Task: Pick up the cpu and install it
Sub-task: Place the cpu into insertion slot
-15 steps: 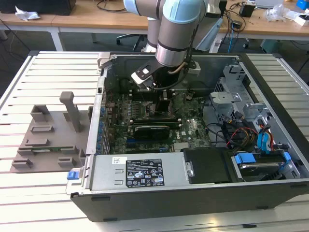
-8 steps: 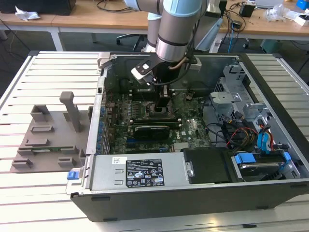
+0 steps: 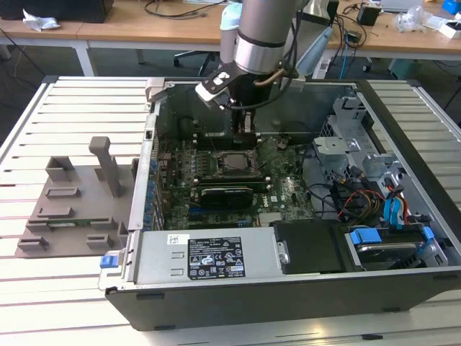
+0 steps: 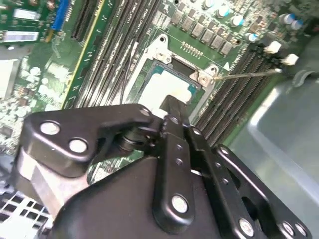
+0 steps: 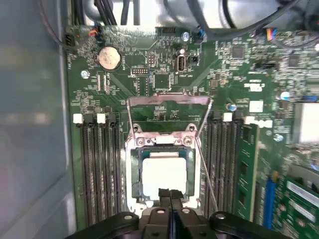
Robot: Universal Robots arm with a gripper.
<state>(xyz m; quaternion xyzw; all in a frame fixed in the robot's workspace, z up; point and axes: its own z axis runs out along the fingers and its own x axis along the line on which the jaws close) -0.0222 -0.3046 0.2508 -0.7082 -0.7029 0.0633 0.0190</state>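
Note:
The cpu (image 5: 164, 172) is a pale silvery square lying flat in the motherboard socket (image 5: 135, 169), also seen in the second wrist view as the cpu (image 4: 158, 88) and in the exterior view as the cpu (image 3: 234, 161). The socket's metal load plate (image 5: 169, 102) stands swung open, and its thin lever (image 4: 246, 74) sticks out free. My gripper (image 5: 170, 195) hangs just over the chip's near edge, fingers (image 4: 172, 112) still closing with nothing between them. In the exterior view the gripper (image 3: 245, 128) hangs inside the open computer case (image 3: 130, 288), above the socket.
Memory slots (image 5: 97, 169) flank the socket on both sides. A long memory module stands in front of it. The power supply (image 3: 209, 256), drive cage (image 3: 346, 137) and cable bundle (image 3: 360, 198) crowd the case. A grey fixture (image 3: 72, 202) sits on the table at the exterior view's left.

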